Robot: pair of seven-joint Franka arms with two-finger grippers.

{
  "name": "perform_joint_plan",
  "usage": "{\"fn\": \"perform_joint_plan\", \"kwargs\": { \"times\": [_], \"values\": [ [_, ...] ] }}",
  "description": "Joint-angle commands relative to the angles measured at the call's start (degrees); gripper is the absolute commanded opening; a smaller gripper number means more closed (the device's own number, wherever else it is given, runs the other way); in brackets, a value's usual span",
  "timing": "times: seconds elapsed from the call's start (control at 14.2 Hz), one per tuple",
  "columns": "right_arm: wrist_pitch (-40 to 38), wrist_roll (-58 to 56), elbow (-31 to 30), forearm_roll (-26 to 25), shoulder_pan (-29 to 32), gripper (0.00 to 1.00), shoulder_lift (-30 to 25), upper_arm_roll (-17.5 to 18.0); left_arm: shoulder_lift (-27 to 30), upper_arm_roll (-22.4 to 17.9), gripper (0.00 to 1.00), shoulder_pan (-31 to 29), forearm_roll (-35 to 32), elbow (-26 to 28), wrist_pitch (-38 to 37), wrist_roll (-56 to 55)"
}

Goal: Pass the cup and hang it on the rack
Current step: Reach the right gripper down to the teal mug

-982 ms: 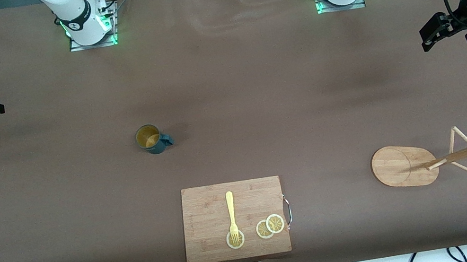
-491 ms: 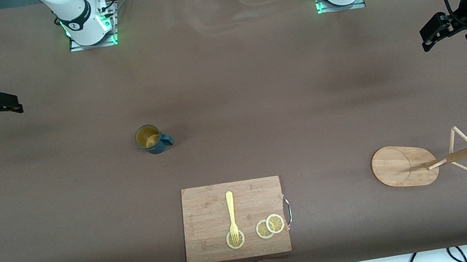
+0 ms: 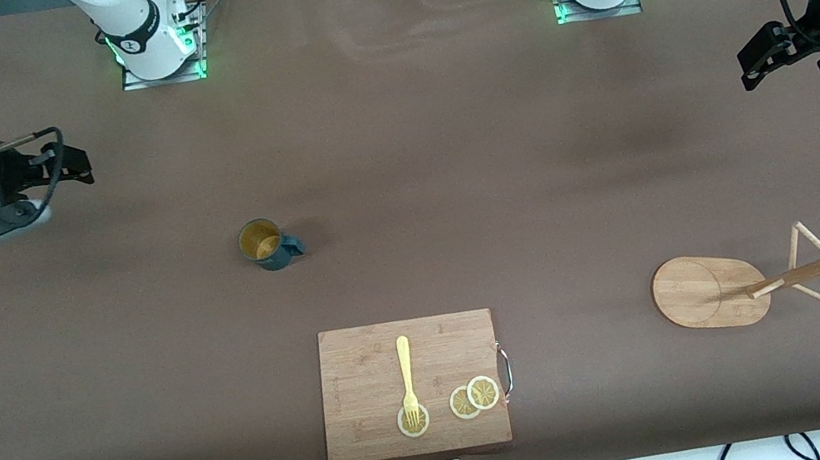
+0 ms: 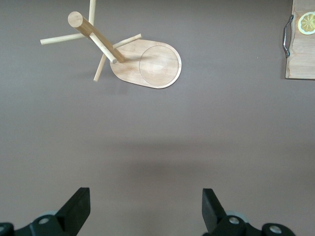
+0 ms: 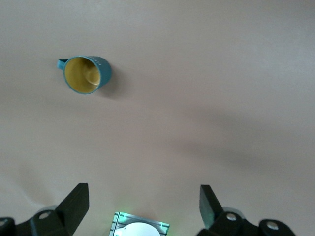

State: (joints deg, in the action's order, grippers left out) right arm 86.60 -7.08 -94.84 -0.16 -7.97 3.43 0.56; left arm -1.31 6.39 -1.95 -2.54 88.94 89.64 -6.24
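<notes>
The dark teal cup stands upright on the table toward the right arm's end, its handle pointing toward the left arm's end; it also shows in the right wrist view. The bamboo rack stands on its oval base toward the left arm's end, and shows in the left wrist view as well. My right gripper hangs open and empty over bare table, apart from the cup. At the left arm's end of the table, my left gripper is open with nothing in it.
A wooden cutting board lies near the front camera's edge with a yellow fork and lemon slices on it. Its metal handle shows in the left wrist view. The arm bases stand along the table's back edge.
My right arm has swung in from the table's end toward the middle, bringing its gripper closer to the cup. The left arm, cup and rack have not moved.
</notes>
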Motion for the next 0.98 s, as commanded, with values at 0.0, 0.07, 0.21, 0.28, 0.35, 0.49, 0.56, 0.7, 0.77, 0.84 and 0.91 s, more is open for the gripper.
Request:
{"fn": "perform_joint_plan", "kwargs": {
  "times": [0.0, 0.07, 0.21, 0.28, 0.35, 0.49, 0.56, 0.7, 0.77, 0.84, 0.91],
  "values": [
    [1.71, 3.28, 0.97, 0.78, -2.92, 0.99, 1.84, -0.39, -0.45, 0.11, 1.0, 0.02, -1.68, -1.31, -1.13, 1.14],
    [3.56, 6.26, 0.62, 0.78, -4.15, 0.99, 2.63, -0.38, -0.45, 0.2, 1.0, 0.02, -1.68, -1.31, -1.13, 1.14],
    [7.6, 11.55, -0.16, 0.86, -6.08, 0.99, 4.91, -0.38, -0.53, 0.2, 1.0, 0.1, -1.76, -1.31, -1.13, 1.14],
    [10.58, 12.26, -1.39, 0.78, -7.75, 0.99, 5.7, -0.38, -0.53, 0.2, 1.0, 0.19, -1.76, -1.31, -1.13, 1.06],
    [14.09, 12.62, -3.14, 0.69, -8.28, 0.99, 6.84, -0.47, -0.53, 0.2, 1.0, 0.28, -1.76, -1.31, -1.13, 1.05],
    [23.3, 12.79, -8.67, 0.69, -8.81, 0.99, 8.78, -0.38, -0.45, 0.29, 1.0, 0.37, -1.76, -1.4, -1.13, 1.05],
    [27.88, 14.1, -11.22, 0.78, -9.08, 0.99, 9.48, -0.38, -0.45, 0.29, 1.0, 0.37, -1.68, -1.4, -1.13, 1.05],
    [32.65, 16.48, -13.7, 0.69, -9.34, 0.99, 11.77, -0.38, -0.53, 0.29, 1.0, 0.37, -1.76, -1.4, -1.05, 1.05],
    [33.89, 16.57, -14.4, 0.69, -9.52, 0.99, 13.08, -0.47, -0.53, 0.29, 1.0, 0.37, -1.76, -1.4, -1.05, 1.05],
    [35.55, 16.66, -15.54, 0.78, -9.43, 0.99, 13.88, -0.39, -0.53, 0.29, 1.0, 0.37, -1.76, -1.4, -1.05, 1.05],
    [37.4, 17.62, -16.6, 0.86, -9.52, 0.99, 14.84, -0.38, -0.45, 0.29, 1.0, 0.37, -1.68, -1.4, -1.13, 1.05]
  ]
}}
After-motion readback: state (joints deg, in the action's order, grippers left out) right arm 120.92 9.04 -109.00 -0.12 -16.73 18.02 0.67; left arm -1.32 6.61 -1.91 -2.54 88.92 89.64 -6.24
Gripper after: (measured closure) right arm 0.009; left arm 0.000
